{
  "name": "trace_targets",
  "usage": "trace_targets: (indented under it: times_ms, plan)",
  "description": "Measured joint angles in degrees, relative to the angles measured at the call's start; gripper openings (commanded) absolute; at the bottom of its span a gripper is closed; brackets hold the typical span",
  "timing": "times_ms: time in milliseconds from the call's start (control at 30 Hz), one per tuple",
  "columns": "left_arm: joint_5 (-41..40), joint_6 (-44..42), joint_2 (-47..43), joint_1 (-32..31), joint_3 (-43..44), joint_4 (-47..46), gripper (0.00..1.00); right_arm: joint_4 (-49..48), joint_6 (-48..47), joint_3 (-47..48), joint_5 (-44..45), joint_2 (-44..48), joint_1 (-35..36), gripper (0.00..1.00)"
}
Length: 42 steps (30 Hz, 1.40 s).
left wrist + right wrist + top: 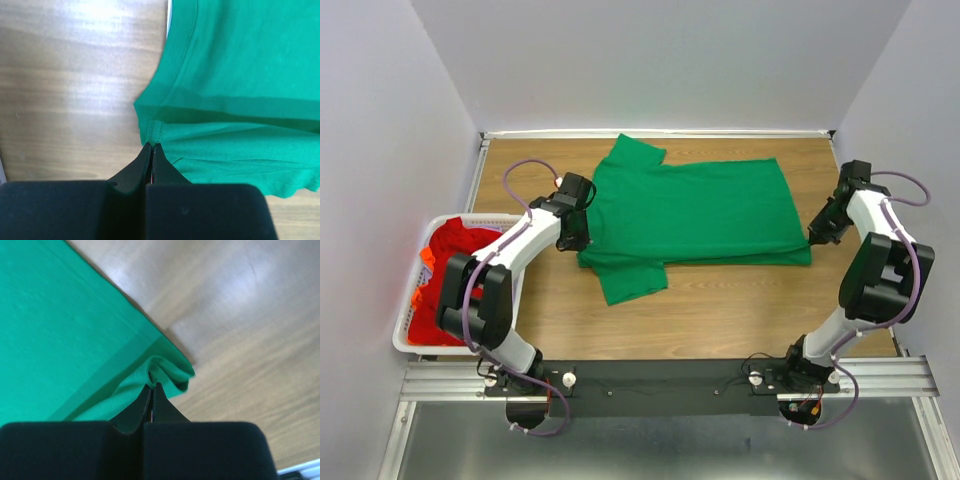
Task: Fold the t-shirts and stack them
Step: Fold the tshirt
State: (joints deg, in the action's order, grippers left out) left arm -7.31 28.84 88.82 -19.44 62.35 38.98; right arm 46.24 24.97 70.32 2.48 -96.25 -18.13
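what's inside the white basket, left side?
Red t-shirts heaped in the basket, some orange cloth at its left edge. The left arm covers part of the heap; the count and basket floor are hidden.

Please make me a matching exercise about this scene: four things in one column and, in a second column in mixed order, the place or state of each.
Things:
1 green t-shirt
2 red t-shirts
3 left gripper
4 right gripper

Places or states:
A in the white basket
B shut on the shirt's hem corner
C lying on the table
D shut on the shirt's neck end

Pairs: 1-C, 2-A, 3-D, 4-B
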Motion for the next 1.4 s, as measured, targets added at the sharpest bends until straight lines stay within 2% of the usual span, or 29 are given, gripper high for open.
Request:
trace_targets:
  times_ms: [467, 1133, 1233, 1333, 1400]
  plan:
    - [-1.75, -0.79, 6.71, 0.37, 2.93, -2.73, 0.00, -1.38, -0.68, 6.75, 1.77, -8.50, 2.45, 0.00]
    - [-3.74, -0.70, 8.79, 0.63, 2.69, -5.73, 0.00, -3.39, -0.35, 12.07, 2.62, -14.80, 4.96, 0.02]
    - [-4.02, -0.57, 9.29, 0.66, 2.49, -6.64, 0.09, -3.63, -0.17, 12.07, 2.82, -15.34, 4.96, 0.13]
    - [-4.52, -0.33, 9.62, 0.72, 2.45, -7.15, 0.29, -4.31, 0.11, 12.07, 2.93, -15.61, 4.96, 0.28]
    - [-5.09, -0.31, 9.66, 0.85, 2.45, -7.30, 0.36, -4.76, -0.02, 12.07, 3.13, -15.61, 4.94, 0.33]
